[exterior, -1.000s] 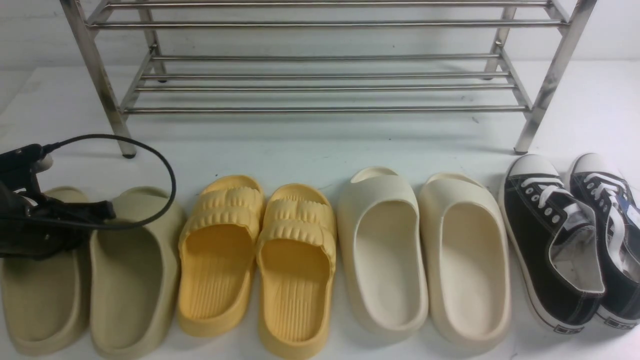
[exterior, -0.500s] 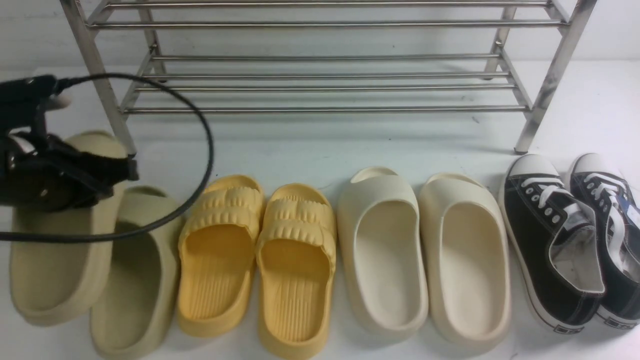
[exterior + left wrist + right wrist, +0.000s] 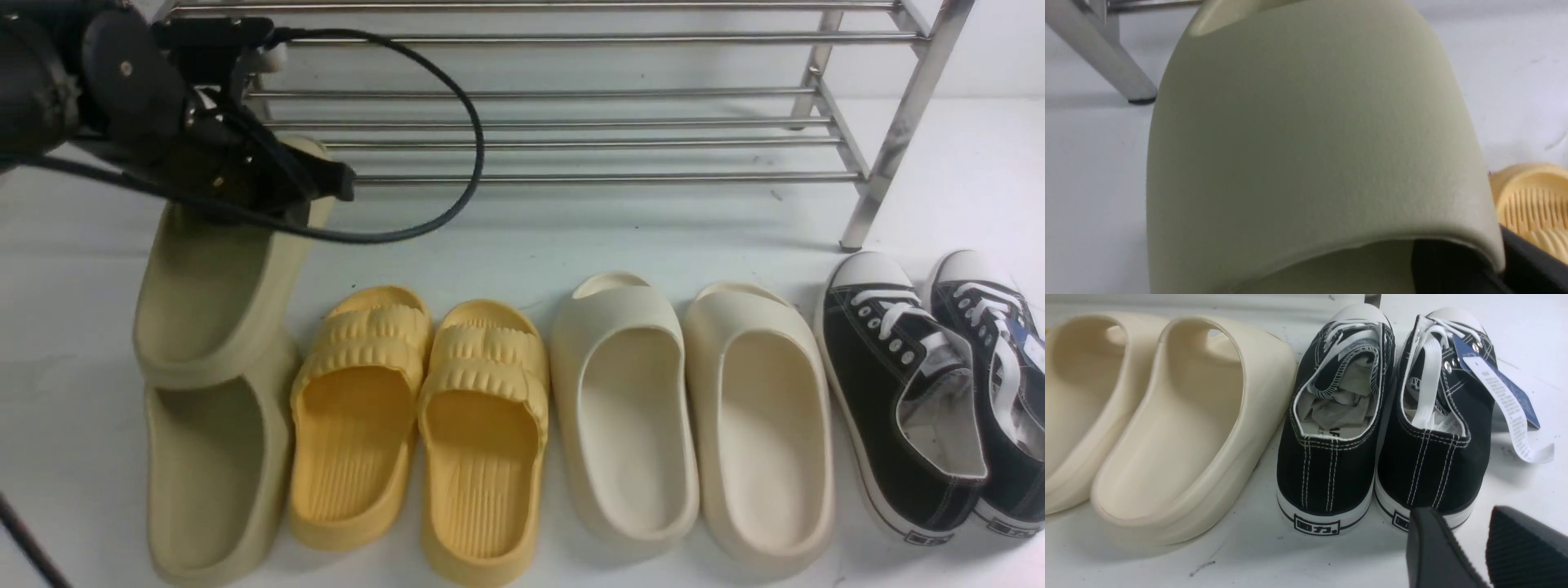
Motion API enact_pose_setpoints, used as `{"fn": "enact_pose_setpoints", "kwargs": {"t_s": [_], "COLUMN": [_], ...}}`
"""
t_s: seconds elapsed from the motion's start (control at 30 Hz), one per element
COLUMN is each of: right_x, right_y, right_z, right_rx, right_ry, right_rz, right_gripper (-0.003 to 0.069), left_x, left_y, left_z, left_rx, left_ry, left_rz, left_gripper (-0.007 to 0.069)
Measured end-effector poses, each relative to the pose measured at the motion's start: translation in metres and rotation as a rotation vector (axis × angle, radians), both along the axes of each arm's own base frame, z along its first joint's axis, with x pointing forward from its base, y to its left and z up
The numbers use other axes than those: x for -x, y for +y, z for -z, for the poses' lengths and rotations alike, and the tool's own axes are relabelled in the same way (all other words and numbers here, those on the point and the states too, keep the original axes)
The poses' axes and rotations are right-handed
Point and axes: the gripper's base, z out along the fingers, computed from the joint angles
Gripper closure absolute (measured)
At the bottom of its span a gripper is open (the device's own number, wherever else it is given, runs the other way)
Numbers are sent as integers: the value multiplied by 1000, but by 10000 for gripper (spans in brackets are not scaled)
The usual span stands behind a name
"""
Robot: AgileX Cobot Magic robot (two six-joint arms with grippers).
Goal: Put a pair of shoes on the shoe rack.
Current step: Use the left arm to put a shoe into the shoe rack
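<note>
1. My left pincer (image 3: 304,189) is clenched on the upper band of the lifted olive slide (image 3: 212,302). One black finger (image 3: 1453,265) shows tucked under the band's edge in the left wrist view.
2. That slide is off the table (image 3: 522,237). Its toe is high and its heel hangs low, and it is tilted towards the shoe rack (image 3: 522,143).
3. In the front view the toe sits in front of the left end of the rack's lower rods. I cannot tell whether it touches the metal. It is not on a shelf.
4. The second olive slide (image 3: 216,474) lies flat on the table at the far left. In the front view the hanging heel covers its toe end.
5. Just beside it, to the right, are the yellow ribbed slides (image 3: 424,425), then the cream slides (image 3: 694,416), then the black sneakers (image 3: 922,392). All stand in a row in front of the rack.
6. From the left wrist, the olive band (image 3: 1306,143) fills nearly everything. A rack leg (image 3: 1106,61) stands on the table behind it.
7. My right pincer (image 3: 1464,522) is released, with a gap between its fingers and nothing in it. It hangs just behind the heels of the sneakers (image 3: 1384,428).
</note>
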Motion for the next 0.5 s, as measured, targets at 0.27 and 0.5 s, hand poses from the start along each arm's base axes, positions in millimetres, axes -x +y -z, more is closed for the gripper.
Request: {"fn": "enact_pose_setpoints", "kwargs": {"t_s": [0.27, 0.5], "right_x": [0, 0], "right_y": [0, 0], "right_z": [0, 0], "right_rx": [0, 0], "right_ry": [0, 0], "right_rz": [0, 0], "right_gripper": [420, 420], "left_x": [-41, -67], "left_y": [0, 11], "left_z": [14, 32], "left_rx": [0, 37], "left_ry": [-138, -249], "left_rz": [-18, -78], "left_gripper": [586, 586]}}
